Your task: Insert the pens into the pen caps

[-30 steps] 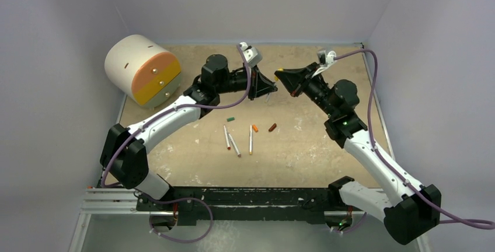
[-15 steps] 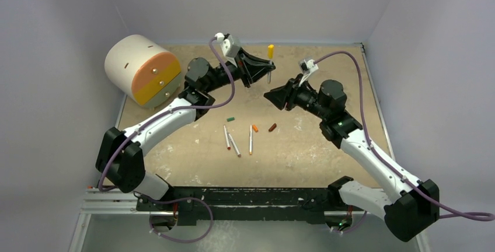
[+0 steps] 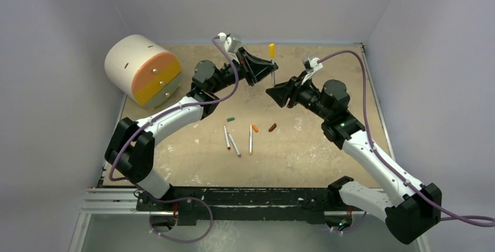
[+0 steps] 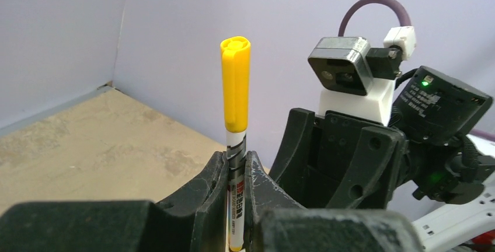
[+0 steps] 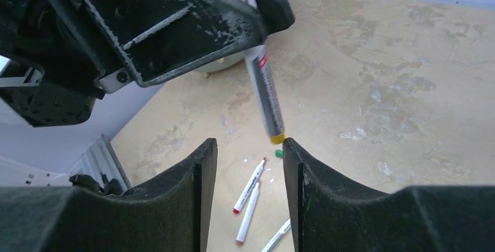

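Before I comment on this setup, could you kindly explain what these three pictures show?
These are two robot arms bolted to the near edge of a table, each ending in a two-finger gripper. The wide picture looks down from above and behind them; the other two come from a camera on each wrist. The left gripper is shut on a white pen, held upright, with a yellow cap on its top end. The right gripper is open near the pen's lower end, holding nothing. On the table lie three more pens, a green cap, an orange cap and a dark brown cap. A white-and-orange drum sits at the far left.
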Motion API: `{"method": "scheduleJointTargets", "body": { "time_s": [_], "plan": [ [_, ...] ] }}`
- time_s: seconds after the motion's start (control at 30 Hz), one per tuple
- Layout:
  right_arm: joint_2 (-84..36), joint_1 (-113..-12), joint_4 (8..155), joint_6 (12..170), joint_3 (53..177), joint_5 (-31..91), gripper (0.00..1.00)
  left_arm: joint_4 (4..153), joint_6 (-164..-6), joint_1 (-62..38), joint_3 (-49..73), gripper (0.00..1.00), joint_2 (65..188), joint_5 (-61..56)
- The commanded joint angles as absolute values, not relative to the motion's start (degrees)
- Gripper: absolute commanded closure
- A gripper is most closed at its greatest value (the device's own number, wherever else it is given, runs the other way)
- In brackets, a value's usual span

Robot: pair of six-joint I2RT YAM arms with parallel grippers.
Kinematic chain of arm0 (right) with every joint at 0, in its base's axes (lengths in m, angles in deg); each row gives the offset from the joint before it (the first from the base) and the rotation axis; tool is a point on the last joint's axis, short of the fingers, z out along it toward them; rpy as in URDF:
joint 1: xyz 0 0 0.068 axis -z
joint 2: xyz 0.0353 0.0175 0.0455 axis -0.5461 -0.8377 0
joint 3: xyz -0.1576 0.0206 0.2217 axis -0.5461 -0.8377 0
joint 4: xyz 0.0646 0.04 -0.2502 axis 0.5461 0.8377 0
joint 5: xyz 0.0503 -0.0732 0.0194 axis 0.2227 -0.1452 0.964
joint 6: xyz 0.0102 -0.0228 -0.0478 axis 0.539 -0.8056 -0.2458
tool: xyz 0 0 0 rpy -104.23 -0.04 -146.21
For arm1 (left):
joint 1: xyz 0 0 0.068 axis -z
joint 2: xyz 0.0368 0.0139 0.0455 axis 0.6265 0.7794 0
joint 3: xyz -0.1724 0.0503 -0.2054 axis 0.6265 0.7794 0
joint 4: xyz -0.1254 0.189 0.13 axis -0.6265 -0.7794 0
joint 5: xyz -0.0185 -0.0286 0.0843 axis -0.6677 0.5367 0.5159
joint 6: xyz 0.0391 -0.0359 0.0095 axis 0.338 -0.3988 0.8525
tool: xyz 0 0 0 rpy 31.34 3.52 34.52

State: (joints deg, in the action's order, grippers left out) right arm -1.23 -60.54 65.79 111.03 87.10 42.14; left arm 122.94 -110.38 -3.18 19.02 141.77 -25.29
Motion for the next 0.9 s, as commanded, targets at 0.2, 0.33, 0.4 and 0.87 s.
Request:
{"method": "scheduleJointTargets", "body": {
  "time_s": [0.2,0.33,0.4,0.87],
  "plan": [
    [-1.93,-60.52,64.12,106.4,91.45,34.55,0.63,129.62,-115.74,-3.02,19.63,1.0,141.06,-29.38],
    [-2.37,-60.55,64.99,104.65,92.59,31.98,0.51,129.49,-116.34,-3.07,19.36,1.0,141.54,-31.08],
    [-2.2,-60.48,65.14,104.2,92.83,32.41,0.53,128.91,-116.24,-3.04,19.37,1.0,141.75,-31.26],
    [-1.5,-60.52,67.37,107.45,92.52,34.15,1.0,120.72,-113.75,-3.25,18.83,0.68,143.49,-22.39]
  ]
}}
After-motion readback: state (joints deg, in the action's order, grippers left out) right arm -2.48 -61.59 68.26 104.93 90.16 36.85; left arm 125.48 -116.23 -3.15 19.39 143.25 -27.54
